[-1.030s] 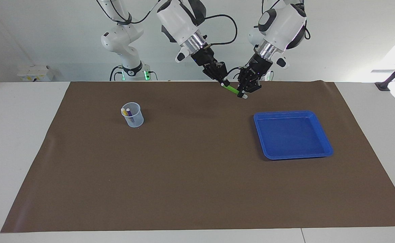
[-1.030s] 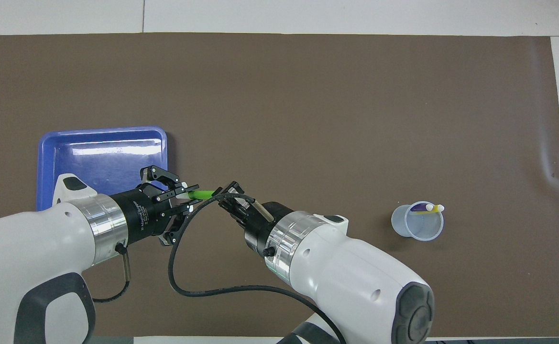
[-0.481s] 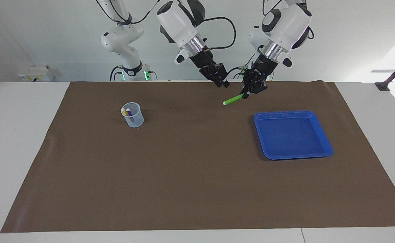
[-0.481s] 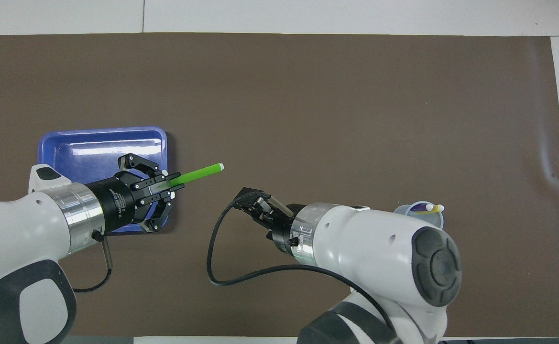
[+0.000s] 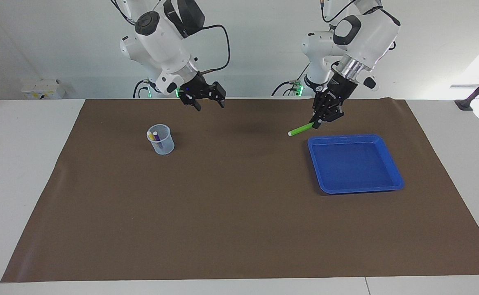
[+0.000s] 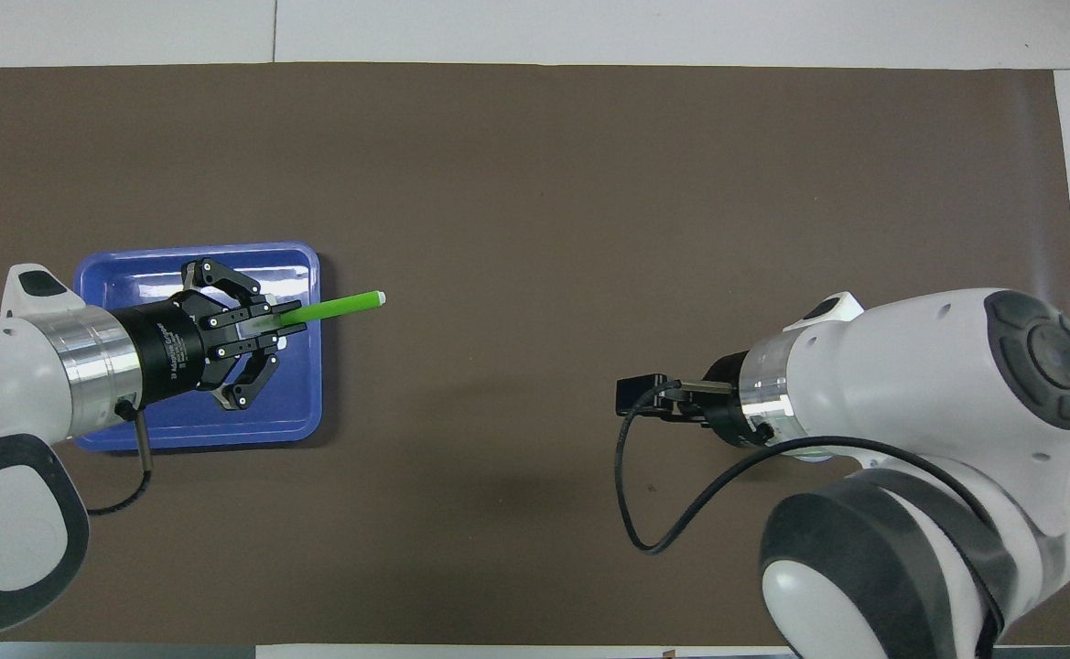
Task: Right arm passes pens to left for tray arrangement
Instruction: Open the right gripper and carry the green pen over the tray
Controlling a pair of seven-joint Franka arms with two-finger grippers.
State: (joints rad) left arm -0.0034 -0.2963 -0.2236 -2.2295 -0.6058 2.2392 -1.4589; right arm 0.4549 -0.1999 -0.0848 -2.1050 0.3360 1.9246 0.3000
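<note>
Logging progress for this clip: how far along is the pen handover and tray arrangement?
Done: the green pen has passed to the left gripper, which is shut on it above the blue tray's edge. The right gripper is open, empty, over the mat. Left: the tray is empty; the purple pen and yellow pen stand in the cup.

One camera faces the robots from high across the counter (image 5: 26, 164); another looks steeply down from above them, both covering the same counter.

The green pen (image 5: 300, 130) hangs tilted (pale tip outward) beside the blue tray (image 5: 391, 164). Purple pen (image 5: 156, 137) and yellow pen (image 5: 150, 136) stand in a cup (image 5: 163, 145).
</note>
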